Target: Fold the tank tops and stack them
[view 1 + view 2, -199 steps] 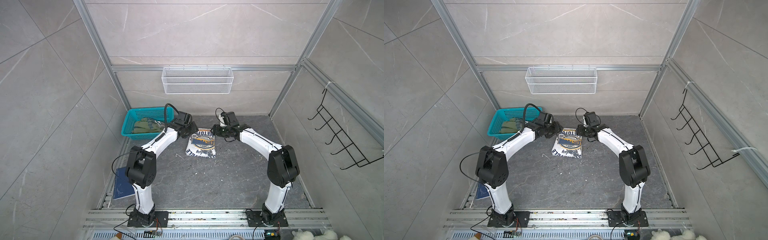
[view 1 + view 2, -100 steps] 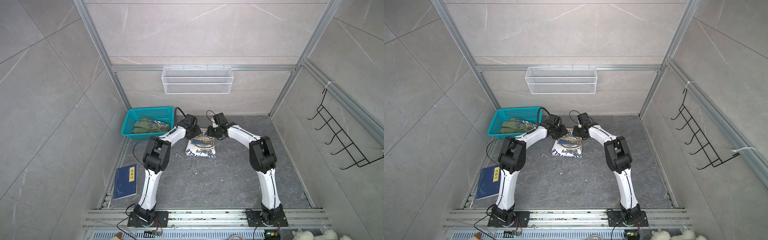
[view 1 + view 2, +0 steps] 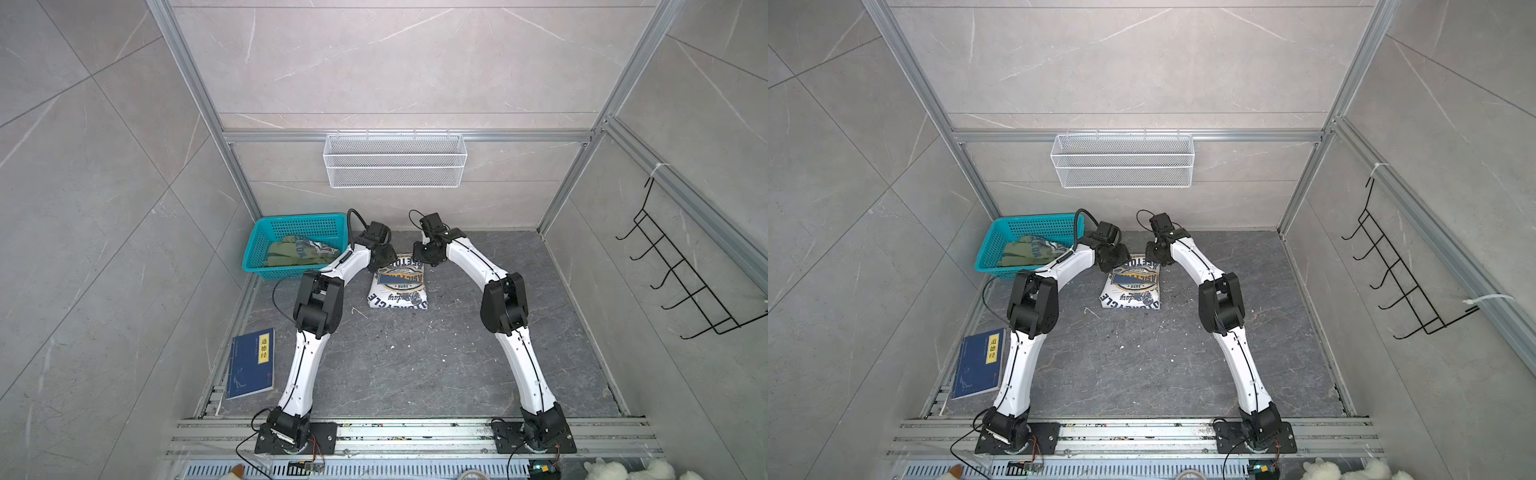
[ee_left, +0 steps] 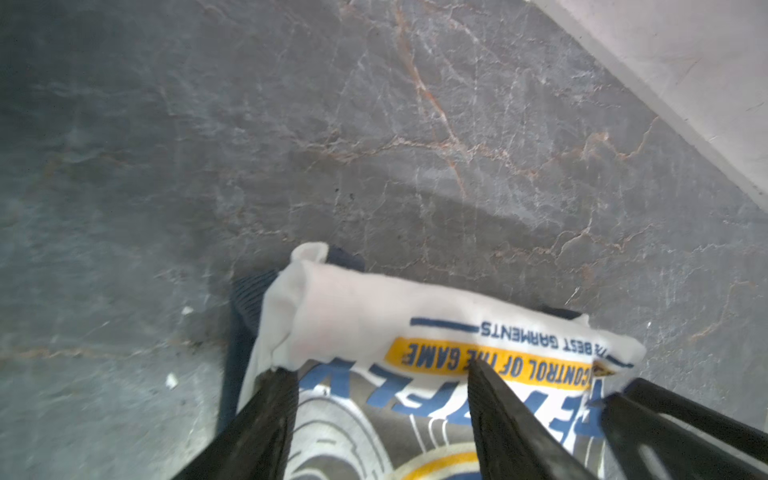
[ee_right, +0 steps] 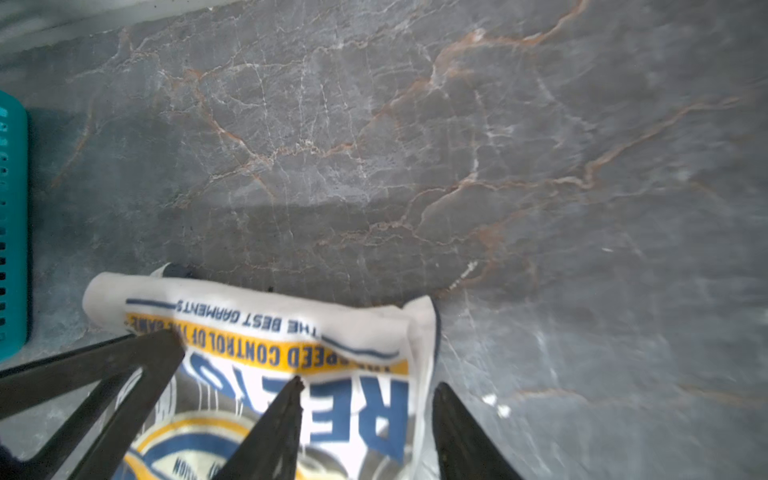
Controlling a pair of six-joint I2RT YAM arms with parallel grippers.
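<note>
The white top (image 3: 398,286) lies folded on the grey table (image 3: 415,365), well apart from the olive top (image 3: 291,254), which is crumpled in the teal basket (image 3: 307,228). At the white top's far edge, the left gripper (image 4: 378,365) and right gripper (image 5: 370,383) are both released, grasping nothing.

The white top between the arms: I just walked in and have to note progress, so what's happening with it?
Both arms reach over the far end of the white tank top, which lies folded on the dark surface. The left tool and right tool are open at its folded edge, gripping nothing. The olive tank top sits crumpled in the teal basket, not yet folded or stacked.
</note>
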